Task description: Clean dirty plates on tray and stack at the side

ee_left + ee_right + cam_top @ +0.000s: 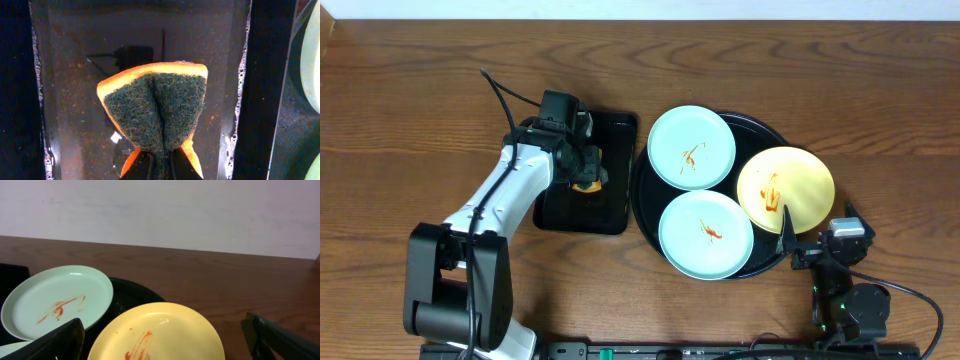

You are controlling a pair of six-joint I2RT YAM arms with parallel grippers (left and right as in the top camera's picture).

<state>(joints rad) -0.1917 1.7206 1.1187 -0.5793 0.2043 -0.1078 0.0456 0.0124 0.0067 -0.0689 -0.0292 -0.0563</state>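
Three smeared plates, none wiped yet

The far mint plate (691,147), near mint plate (706,234) and yellow plate (785,189) crowd the round black tray (760,128). The yellow one overhangs its right rim by the right claw (815,238), which is spread wide and empty, so scrubbing could skate or tip it. The left claw (161,165) pinches a sponge (155,107) over the small soapy tray (615,130), and it might drip crossing over. Brown wood table (400,100), plain pale wall (160,205) behind.
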